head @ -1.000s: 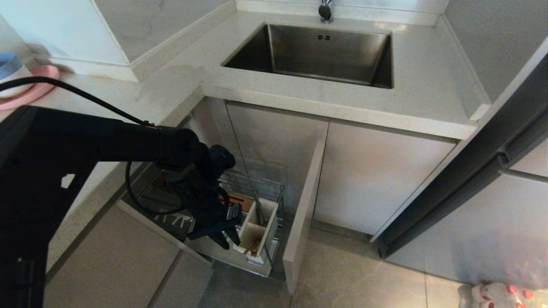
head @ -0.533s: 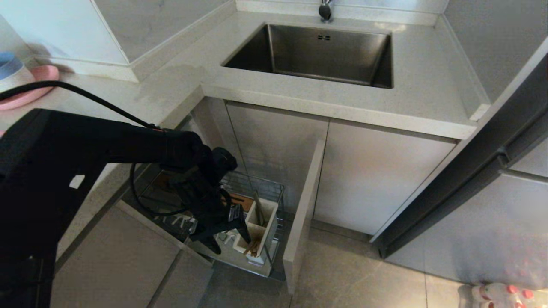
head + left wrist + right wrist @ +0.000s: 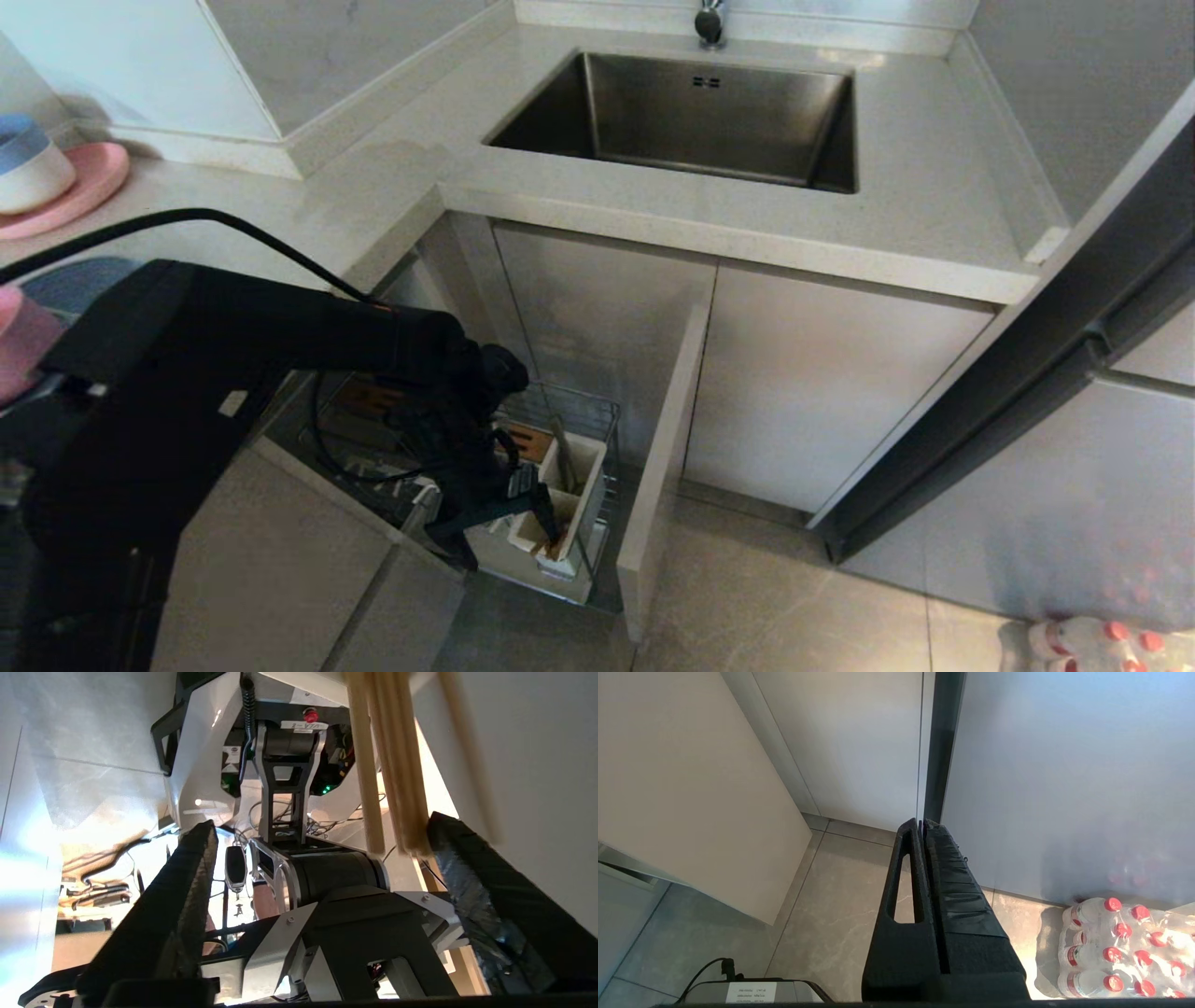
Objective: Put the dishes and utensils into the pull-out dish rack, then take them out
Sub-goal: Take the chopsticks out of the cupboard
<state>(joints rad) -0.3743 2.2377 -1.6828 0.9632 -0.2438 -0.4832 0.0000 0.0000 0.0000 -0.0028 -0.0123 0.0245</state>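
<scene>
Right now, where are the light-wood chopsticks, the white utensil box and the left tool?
Light-wood chopsticks [image 3: 397, 788]: left wrist view, mid-shaft.
White plastic utensil box [image 3: 590, 459]: head view, far rim.
Left tool [image 3: 509, 541]: head view, between its open fingertips, at the box.

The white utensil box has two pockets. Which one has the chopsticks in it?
The pocket nearer the robot of the white utensil box holds the chopsticks; the left gripper hangs open there. The far pocket holds a silver utensil.

Kitchen, likely domestic: sink [image 3: 691, 117], countertop [image 3: 579, 201].
</scene>
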